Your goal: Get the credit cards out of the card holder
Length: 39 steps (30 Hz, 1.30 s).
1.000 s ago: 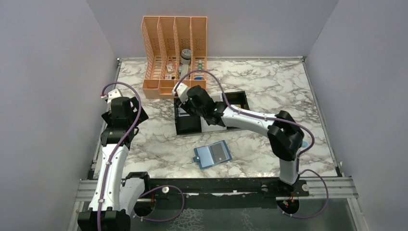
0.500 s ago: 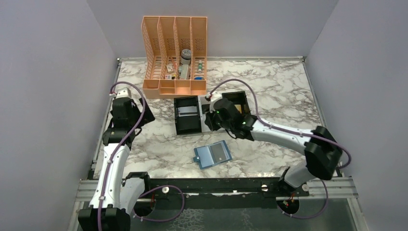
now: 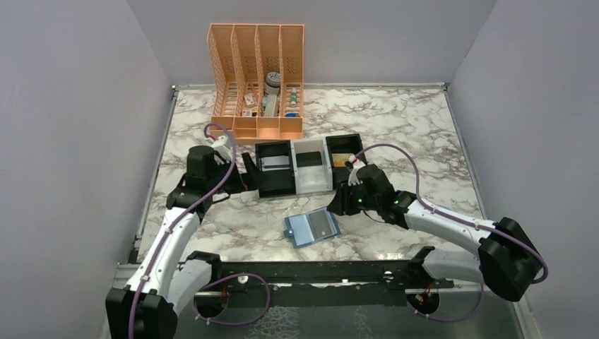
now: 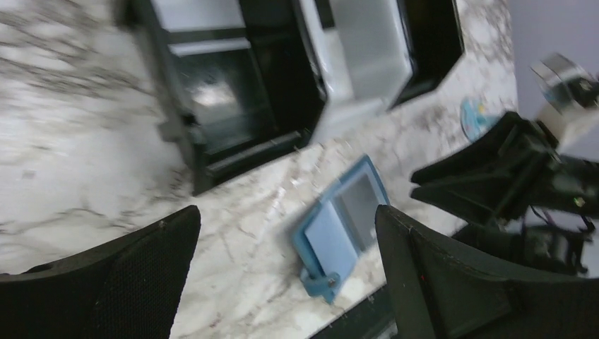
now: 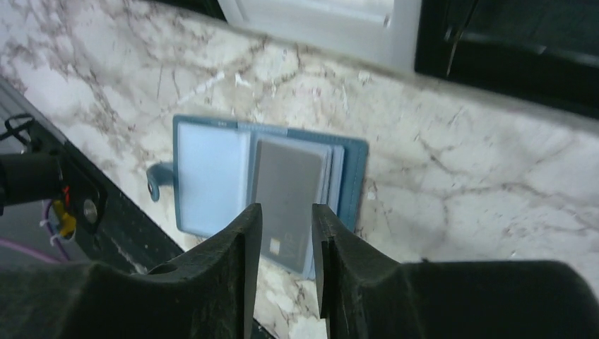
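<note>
My right gripper (image 5: 286,212) hung by the open blue card holder (image 5: 212,176), its fingers narrowly parted and empty. A grey card (image 5: 289,183) lay inside. My left gripper (image 4: 286,215) gaped wide.

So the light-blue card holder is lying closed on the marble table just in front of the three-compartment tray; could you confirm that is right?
Not quite: the card holder is lying open, not closed; the right wrist view shows its two panels spread flat, a grey card on one. Otherwise yes: it is on the marble table just in front of the three-compartment tray.
</note>
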### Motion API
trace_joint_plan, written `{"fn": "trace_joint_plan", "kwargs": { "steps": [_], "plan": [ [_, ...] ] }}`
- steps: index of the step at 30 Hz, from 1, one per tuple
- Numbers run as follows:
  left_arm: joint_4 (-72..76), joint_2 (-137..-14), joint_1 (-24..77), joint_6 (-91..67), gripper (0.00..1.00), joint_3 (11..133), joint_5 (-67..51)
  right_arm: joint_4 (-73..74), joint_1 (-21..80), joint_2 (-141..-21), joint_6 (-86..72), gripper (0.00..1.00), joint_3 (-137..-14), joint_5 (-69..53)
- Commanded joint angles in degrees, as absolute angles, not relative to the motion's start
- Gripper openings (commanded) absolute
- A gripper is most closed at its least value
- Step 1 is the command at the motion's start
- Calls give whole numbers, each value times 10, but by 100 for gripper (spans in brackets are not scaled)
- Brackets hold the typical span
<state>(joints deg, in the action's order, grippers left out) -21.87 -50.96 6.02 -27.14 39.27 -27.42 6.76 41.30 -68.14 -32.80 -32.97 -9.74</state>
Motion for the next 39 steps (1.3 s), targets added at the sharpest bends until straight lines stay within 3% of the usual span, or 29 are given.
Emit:
{"fn": "trace_joint_plan", "kwargs": {
  "steps": [1, 8, 17, 39],
  "plan": [
    [-200, -523, 178, -346, 95, 360, -239, 42, 415, -672, -379, 35, -298, -169],
    [-201, -532, 326, -429, 92, 310, -76, 46, 416, -690, -361, 36, -300, -213],
    [-190, -582, 432, -474, 87, 291, -24, 48, 415, -731, -357, 35, -303, -220],
    [-148, -659, 484, -475, 39, 271, -29, 6, 415, -791, -355, 25, -292, -260]
  ]
}}
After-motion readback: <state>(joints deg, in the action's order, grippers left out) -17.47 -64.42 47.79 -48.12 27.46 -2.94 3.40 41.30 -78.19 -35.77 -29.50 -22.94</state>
